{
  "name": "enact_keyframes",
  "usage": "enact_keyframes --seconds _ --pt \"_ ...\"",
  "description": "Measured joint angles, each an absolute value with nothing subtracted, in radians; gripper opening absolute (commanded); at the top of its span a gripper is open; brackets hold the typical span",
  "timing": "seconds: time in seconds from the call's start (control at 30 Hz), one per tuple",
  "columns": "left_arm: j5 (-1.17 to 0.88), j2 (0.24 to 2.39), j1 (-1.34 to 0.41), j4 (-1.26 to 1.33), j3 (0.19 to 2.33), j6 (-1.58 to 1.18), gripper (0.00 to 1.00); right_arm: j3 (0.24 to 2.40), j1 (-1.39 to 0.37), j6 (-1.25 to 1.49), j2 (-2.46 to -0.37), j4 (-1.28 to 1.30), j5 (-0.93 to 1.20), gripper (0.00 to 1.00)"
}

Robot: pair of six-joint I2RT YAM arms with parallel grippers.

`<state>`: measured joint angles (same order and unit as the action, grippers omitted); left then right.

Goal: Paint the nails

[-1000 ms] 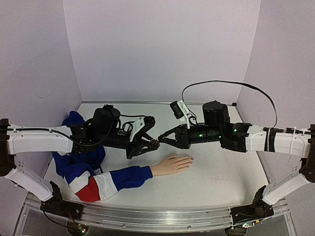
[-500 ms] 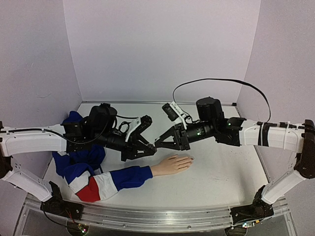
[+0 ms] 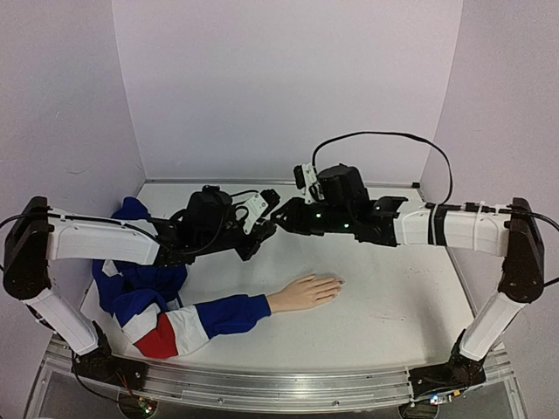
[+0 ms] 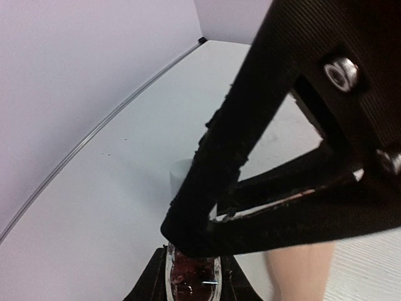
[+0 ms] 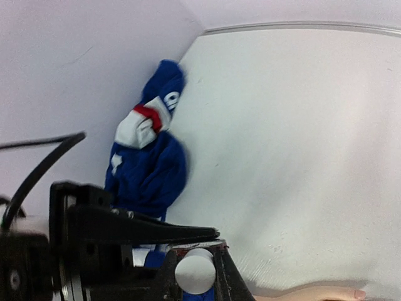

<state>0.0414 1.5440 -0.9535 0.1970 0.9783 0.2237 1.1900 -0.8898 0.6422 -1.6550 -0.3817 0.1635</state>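
Observation:
The peach mannequin hand (image 3: 306, 291) lies palm down at the table's middle, its blue, white and red sleeve (image 3: 196, 320) trailing left. The nails (image 3: 339, 281) are tiny pale tips pointing right. Above and behind the hand, my two grippers meet tip to tip. The left gripper (image 3: 262, 227) is shut on a small dark polish bottle (image 4: 191, 280). My right gripper (image 3: 279, 223) is shut on the bottle's pale cap (image 5: 195, 271). In the left wrist view the right gripper's black fingers (image 4: 263, 144) cross over the bottle and hide its neck.
More of the blue garment (image 3: 140, 262) is bunched against the left wall, also seen in the right wrist view as blue cloth (image 5: 147, 169). Pale walls close in the table at the back, left and right. A metal rail (image 3: 262, 388) runs along the near edge.
Both grippers, still joined at the bottle and cap, have moved up and back, away from the mannequin hand. The hand and sleeve have not moved.

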Motion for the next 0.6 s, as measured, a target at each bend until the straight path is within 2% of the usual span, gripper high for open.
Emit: enact_keyframes --seconds 0.13,0.27,0.3,0.43,0.6 --pt "0.141 1.605 -0.950 0.258 0.989 0.235 0.00 1.279 -0.937 0.769 -1.728 -0.321 -0.063 0.00" --pt "0.170 1.608 -0.953 0.292 0.979 0.225 0.00 1.301 -0.971 0.826 -1.739 -0.306 -0.176 0.00" --pt "0.173 1.604 -0.956 0.316 0.965 0.212 0.00 1.301 -0.976 0.831 -1.735 -0.305 -0.185 0.03" --pt "0.179 1.558 -0.972 0.406 0.878 0.154 0.00 1.301 -0.996 0.822 -1.720 -0.295 -0.172 0.25" --pt "0.159 1.483 -1.000 0.448 0.803 0.068 0.00 1.290 -1.006 0.771 -1.689 -0.289 -0.068 0.60"
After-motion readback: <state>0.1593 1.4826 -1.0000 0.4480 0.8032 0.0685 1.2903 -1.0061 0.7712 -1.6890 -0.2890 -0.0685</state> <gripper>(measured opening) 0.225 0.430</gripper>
